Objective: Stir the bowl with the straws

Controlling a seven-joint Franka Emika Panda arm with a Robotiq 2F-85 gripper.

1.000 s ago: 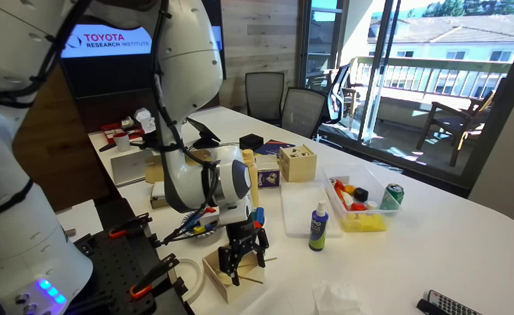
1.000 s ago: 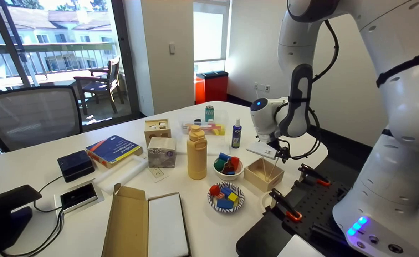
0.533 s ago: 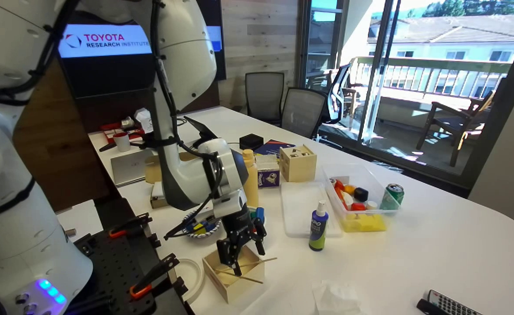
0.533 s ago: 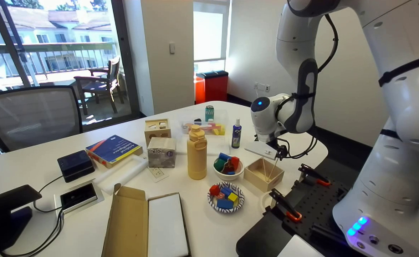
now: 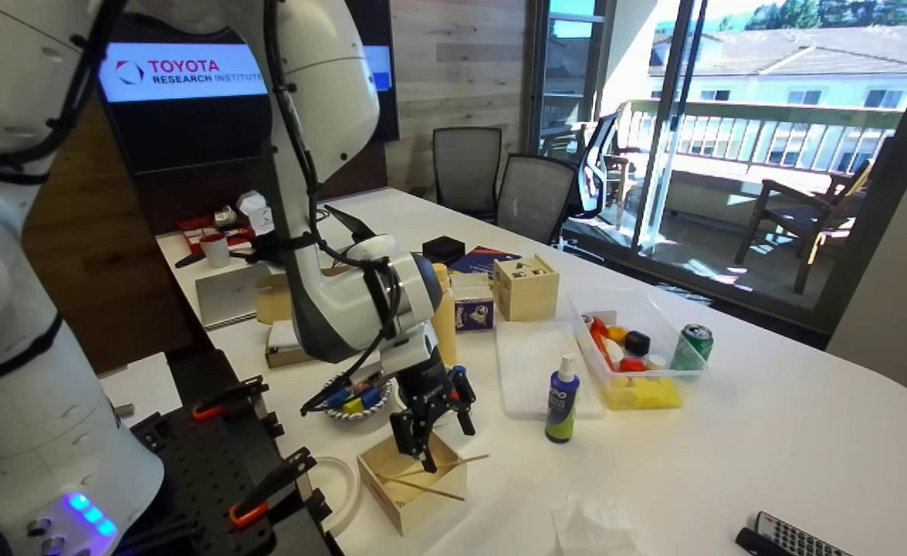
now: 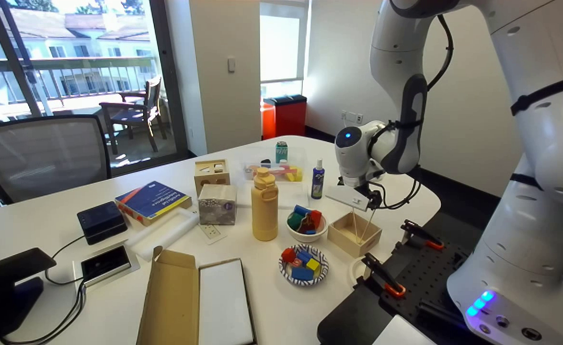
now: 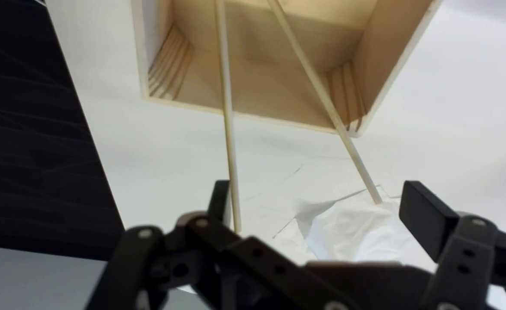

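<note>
The end effector (image 7: 318, 196) hangs above an open wooden box (image 7: 274, 90), its fingers spread wide with nothing in their hold. In the wrist view they reach in from the bottom of the frame, one left of centre, the other toward the right. A pale stick (image 7: 228, 112) runs down from the top of that frame, its end beside the left-hand finger; whether they touch cannot be told. A slanted stick (image 7: 321, 90) ends in the gap between the fingers, as that camera sees it. Both lie tilted in the wooden box and jut past its rim. A crumpled white sheet (image 7: 364, 232) lies on the surface (image 5: 769, 432), at lower centre right of the wrist view.

In an exterior view the white bowl (image 6: 305, 238), heaped with red, blue and green pieces, stands just beside the wooden box, a little right of and below the centre of the frame. Below it there, a patterned bowl (image 6: 303, 282) holds red, blue and yellow blocks.

Farther out, a tan bottle (image 6: 265, 215) stands upright to the left of the white bowl, and an open cardboard box (image 6: 171, 297) lies at lower left. In an exterior view, a remote control (image 5: 797, 534) is cut off at lower right.
</note>
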